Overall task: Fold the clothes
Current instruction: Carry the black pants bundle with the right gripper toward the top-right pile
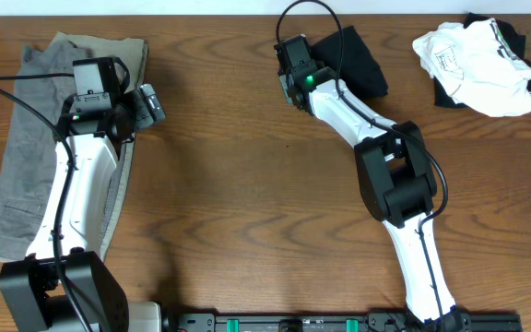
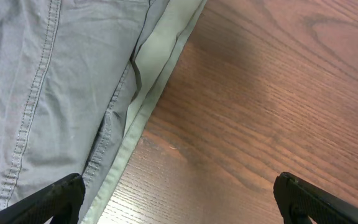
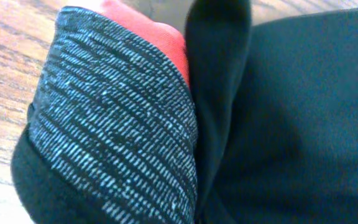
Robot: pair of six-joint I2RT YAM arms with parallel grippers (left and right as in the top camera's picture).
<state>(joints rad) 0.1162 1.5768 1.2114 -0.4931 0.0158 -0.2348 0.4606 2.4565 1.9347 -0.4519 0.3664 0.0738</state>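
Grasping step: the right arm (image 1: 348, 106) rested on one pair of leggings (image 1: 358, 60) at the counter's (image 1: 247, 175) far middle, waistband (image 3: 110, 124) bunched. Its fingers were hidden, so I couldn't tell their grip. The left fingers (image 2: 58, 198) gaped, empty, over one pair of grey trousers (image 1: 26, 157). One white heap (image 1: 473, 55) lay apart. The next move probably called for lifting the leggings and laying them on the white heap.

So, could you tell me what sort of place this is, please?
Probably a robotics lab bench, not a home: two cabled robot arms at a wooden table, a mounting rail along its near edge, and clothes laid out for them.
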